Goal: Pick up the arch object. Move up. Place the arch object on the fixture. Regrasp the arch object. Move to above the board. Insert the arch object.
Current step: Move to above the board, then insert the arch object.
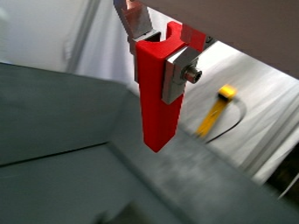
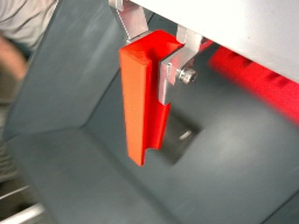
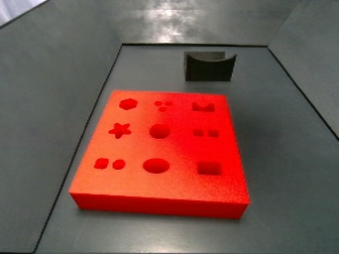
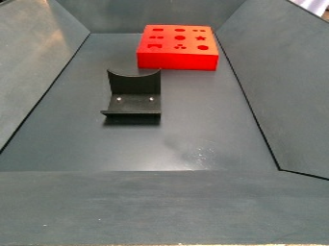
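While the two-finger gripper (image 1: 167, 52) is clamping its flat silver fingers (image 1: 176, 74) onto the upper end of the long, narrow bright red arch object (image 1: 156, 96), that bar is hanging downward in the air, clear of the dark grey floor (image 1: 70, 188), as both wrist views are showing (image 2: 142, 101). A yellow item (image 1: 219, 109) is lying beyond the bar in a wrist view, too blurred to name. An edge of the large red-orange board (image 2: 251, 79) is showing past the held bar in a wrist view, with the small dark fixture (image 2: 177, 144) sitting on the floor below the bar's lower end.

Neither side view is showing the gripper or the bar. In a side view, the thick red-orange rectangular board (image 3: 166, 149), with its rows of recessed cutouts, is lying in the near middle of the bin, and the dark grey-black fixture (image 3: 208, 65) with a scooped top is standing apart behind it, slightly right. In a side view from the opposite end, the fixture (image 4: 134, 96) is sitting left of centre, with the board (image 4: 180, 46) farther off to its right.
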